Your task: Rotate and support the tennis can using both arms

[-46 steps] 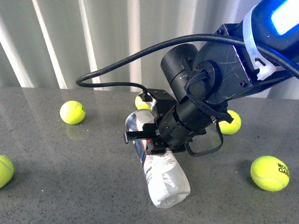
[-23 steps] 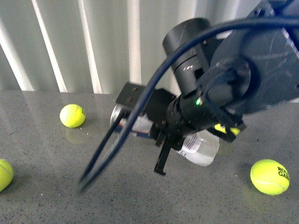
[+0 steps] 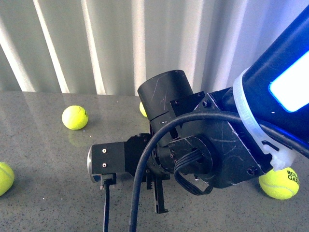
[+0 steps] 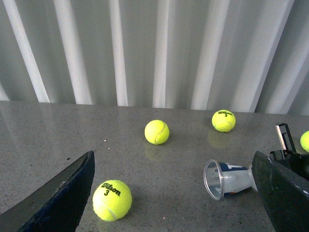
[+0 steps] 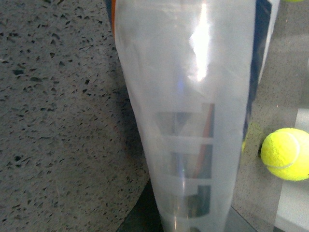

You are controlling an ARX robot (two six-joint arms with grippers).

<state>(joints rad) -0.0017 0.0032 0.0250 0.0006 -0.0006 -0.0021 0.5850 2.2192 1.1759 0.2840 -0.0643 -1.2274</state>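
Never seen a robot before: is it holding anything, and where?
The right gripper appears to clamp the tennis can on its body, back from the open rim.

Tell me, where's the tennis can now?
The tennis can is sideways near the middle of the table, mostly hidden behind the right arm in the front view, its silver rim pointing to the robot's left.

Right wrist camera tight on tennis can (image 5: 188, 121)
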